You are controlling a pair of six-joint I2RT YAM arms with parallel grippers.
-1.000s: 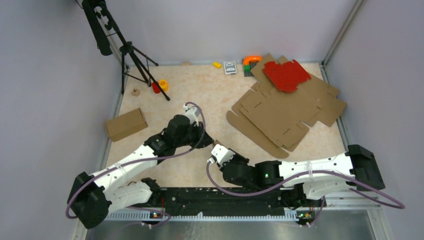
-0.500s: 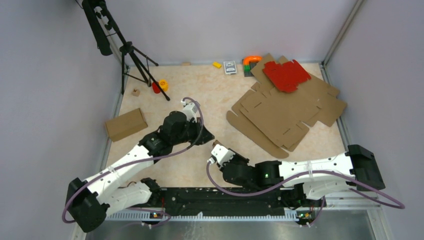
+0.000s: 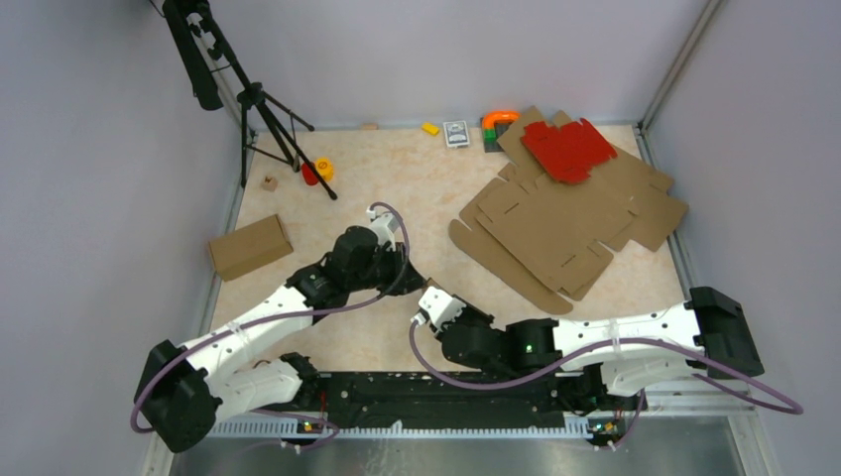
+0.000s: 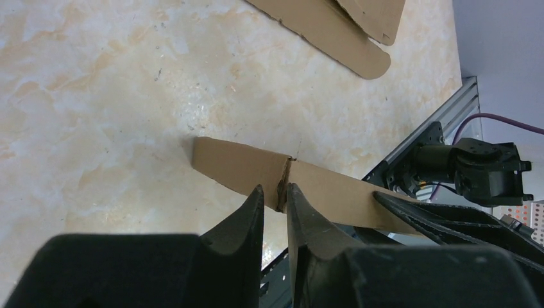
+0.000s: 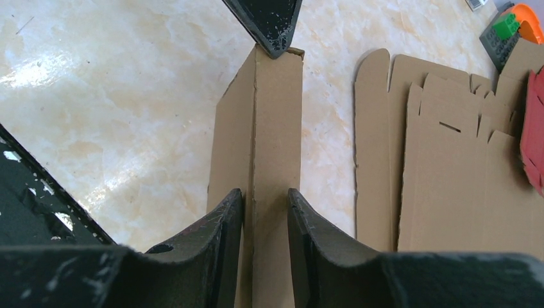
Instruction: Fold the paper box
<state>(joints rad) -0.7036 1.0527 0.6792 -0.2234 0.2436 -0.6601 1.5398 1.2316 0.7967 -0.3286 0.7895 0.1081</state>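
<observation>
The paper box (image 5: 277, 122) is a narrow folded piece of brown cardboard held up off the table between the two arms, low in the middle of the top view. My right gripper (image 5: 264, 196) is shut on one end, a finger on each side of the strip. My left gripper (image 4: 274, 191) straddles the strip's edge (image 4: 240, 165) at a fold seam, its jaws only narrowly apart and not gripping that edge. From above, the left gripper (image 3: 405, 272) and right gripper (image 3: 430, 297) meet tip to tip and cover almost all of the box.
Flat brown die-cut sheets (image 3: 565, 223) lie at the right with a red sheet (image 3: 567, 149) on top. A closed brown box (image 3: 249, 246) sits at the left edge. A black tripod (image 3: 260, 109) stands back left, small toys (image 3: 317, 170) and a card pack (image 3: 456, 133) near the back wall.
The left arm swung slightly out half a second ago and has come back to where it was. The right arm and the cardboard have stayed put.
</observation>
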